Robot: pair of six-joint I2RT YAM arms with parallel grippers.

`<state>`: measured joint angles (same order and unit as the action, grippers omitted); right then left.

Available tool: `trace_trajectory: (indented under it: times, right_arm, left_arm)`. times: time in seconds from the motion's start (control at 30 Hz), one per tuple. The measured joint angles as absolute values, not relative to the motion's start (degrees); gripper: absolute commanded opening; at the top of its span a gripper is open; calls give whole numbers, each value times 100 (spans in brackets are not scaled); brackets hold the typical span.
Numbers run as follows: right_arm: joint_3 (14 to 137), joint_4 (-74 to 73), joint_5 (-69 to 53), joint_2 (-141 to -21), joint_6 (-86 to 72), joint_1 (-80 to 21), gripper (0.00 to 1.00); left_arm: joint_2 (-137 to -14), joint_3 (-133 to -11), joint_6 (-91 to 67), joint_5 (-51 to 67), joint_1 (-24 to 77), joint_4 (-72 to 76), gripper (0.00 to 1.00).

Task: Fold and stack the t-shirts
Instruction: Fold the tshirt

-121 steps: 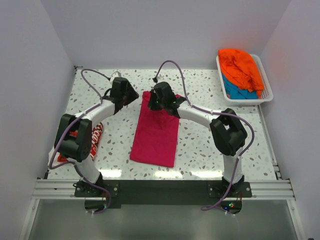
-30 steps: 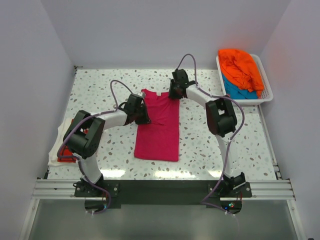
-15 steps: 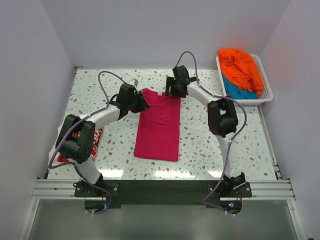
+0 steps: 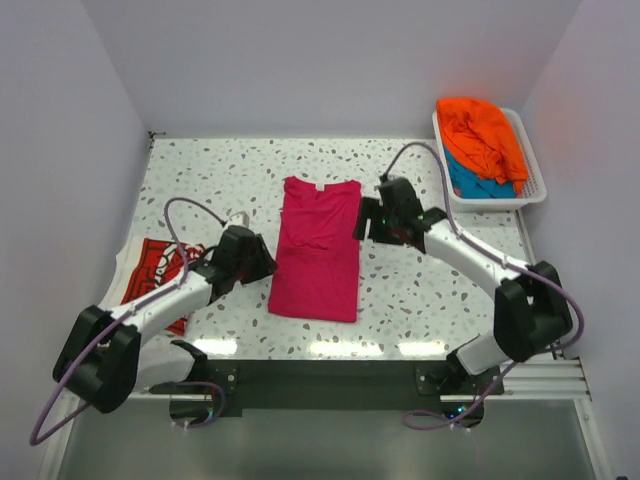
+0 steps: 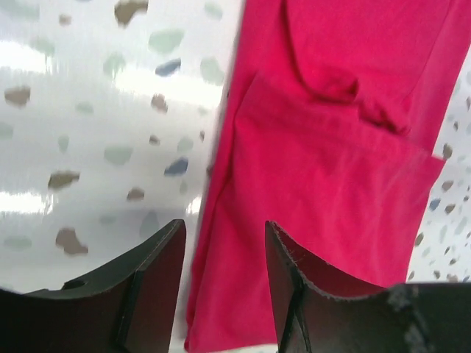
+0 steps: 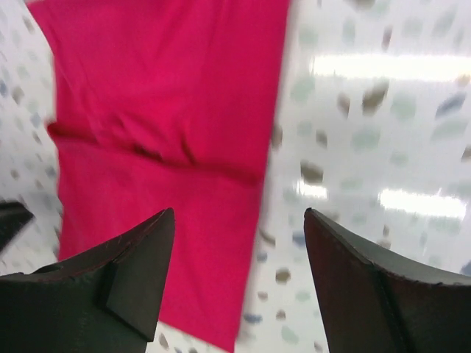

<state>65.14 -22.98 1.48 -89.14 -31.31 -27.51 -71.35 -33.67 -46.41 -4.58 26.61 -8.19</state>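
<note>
Lying flat on the tabletop [image 4: 430, 290], the pink t-shirt [image 4: 318, 250] runs long-ways, near to far. The left end effector [image 4: 258, 260] is beside its near left edge, the right end effector [image 4: 368, 222] beside its far right edge, both apart, empty.

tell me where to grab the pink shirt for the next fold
Probably the near hem corners, one per arm. The pink shirt lies flat as a long narrow strip with its collar at the far end, so each long edge is free on its own side. The left gripper should come in from the left and the right gripper from the right; both are open beside those edges.
</note>
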Motion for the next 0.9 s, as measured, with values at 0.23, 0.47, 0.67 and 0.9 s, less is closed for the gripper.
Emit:
trace_trajectory:
  times: [0.23, 0.47, 0.67, 0.9]
  right_arm:
    - [3905, -2143, 3, -7382, -4069, -3909, 72]
    - [3120, -1940, 5, -6549, -5068, -4495, 71]
    - [2864, -1468, -1, -6687, -5741, -5004, 63]
    - [2604, -1199, 62, -6707, -6274, -5074, 60]
  left_arm:
    - [-5741, -2386, -4919, -701, 3282, -1271, 50]
    - [-5216, -2239, -5492, -1092, 3798, -1778, 47]
    - [-5107, -2053, -5942, -1323, 4016, -2097, 47]
    - [-5201, -1800, -6077, -1234, 4034, -1865, 47]
